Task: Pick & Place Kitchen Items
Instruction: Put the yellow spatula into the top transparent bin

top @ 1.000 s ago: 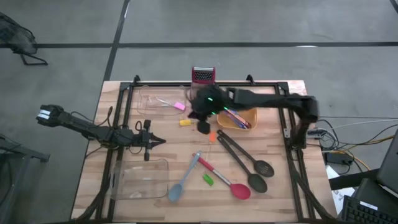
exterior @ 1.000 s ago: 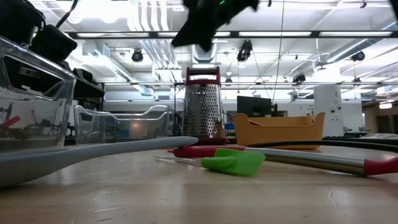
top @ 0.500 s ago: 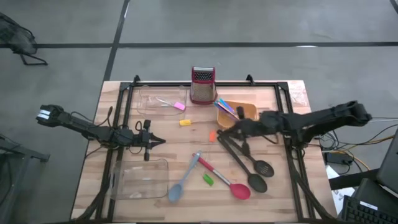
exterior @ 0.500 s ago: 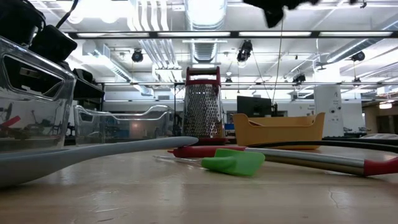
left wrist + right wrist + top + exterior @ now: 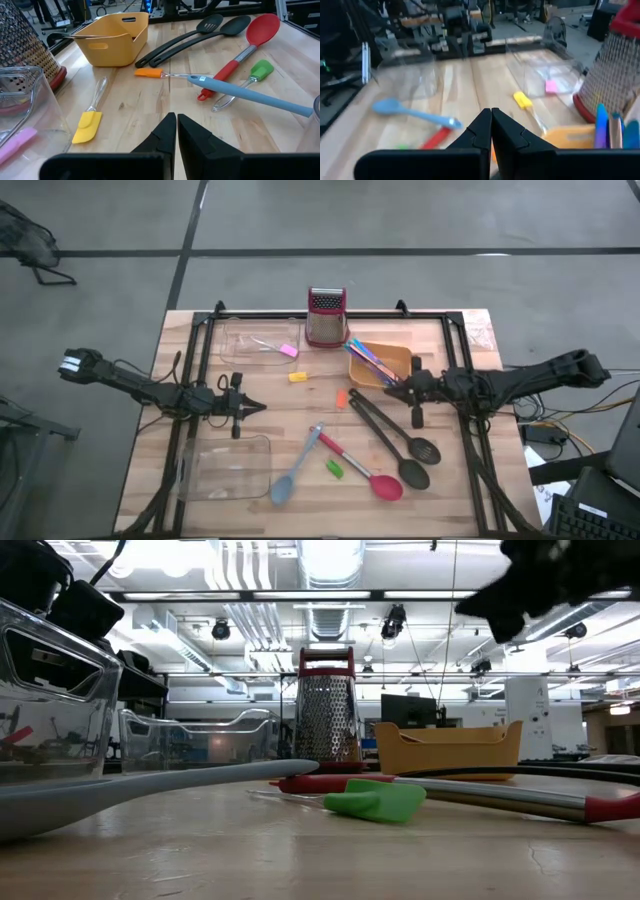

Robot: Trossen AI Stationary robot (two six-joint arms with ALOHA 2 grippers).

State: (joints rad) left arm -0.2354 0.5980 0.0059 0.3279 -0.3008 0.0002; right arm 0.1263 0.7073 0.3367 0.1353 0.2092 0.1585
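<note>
Wooden desk point(image 5: 450, 500) w/ black frame rails. Red-topped metal box grater point(image 5: 326, 317) upright at far edge, center. Orange bowl point(image 5: 398, 360) just beside it, toward right side. Clear plastic tray point(image 5: 247, 343) at far left; 2nd clear tray point(image 5: 228, 470) at near left. Grey floor point(image 5: 400, 220) beyond desk, dark line across it.

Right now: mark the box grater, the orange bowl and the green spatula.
box grater point(image 5: 326, 319), high view, on its metal body.
orange bowl point(image 5: 115, 41), left wrist view, on its front wall.
green spatula point(image 5: 375, 801), low view, on its green head.
</note>
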